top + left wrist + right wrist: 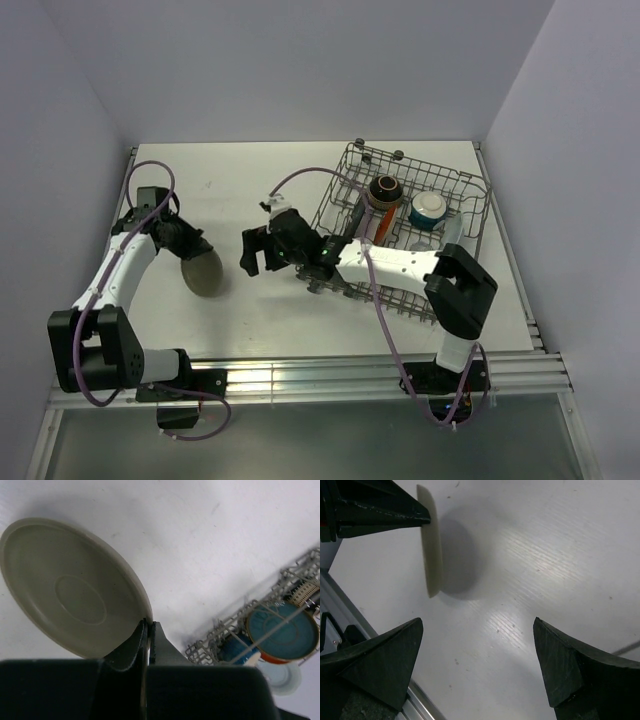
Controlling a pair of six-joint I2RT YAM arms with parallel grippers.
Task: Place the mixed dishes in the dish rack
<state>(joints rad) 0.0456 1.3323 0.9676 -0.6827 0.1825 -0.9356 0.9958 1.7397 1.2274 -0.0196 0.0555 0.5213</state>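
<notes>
A grey-beige plate [204, 271] is pinched at its rim by my left gripper [188, 246], which is shut on it. The plate [75, 585] stands tilted on edge, low over the white table on the left. Seen from the right wrist, the plate [431, 545] is edge-on with the left fingers [380, 510] on it. My right gripper [250, 252] is open and holds nothing, its jaws wide apart a short way right of the plate. The dish rack [450, 185] sits at the right and holds a brown bowl [385, 189], a cream/teal bowl [429, 209] and a red-orange plate [381, 224].
The left wrist view shows a dark teal plate [282, 630] and a pale blue plate [282, 677] standing in the rack [220, 635]. White walls close the table at the back and sides. An aluminium rail [300, 375] runs along the near edge.
</notes>
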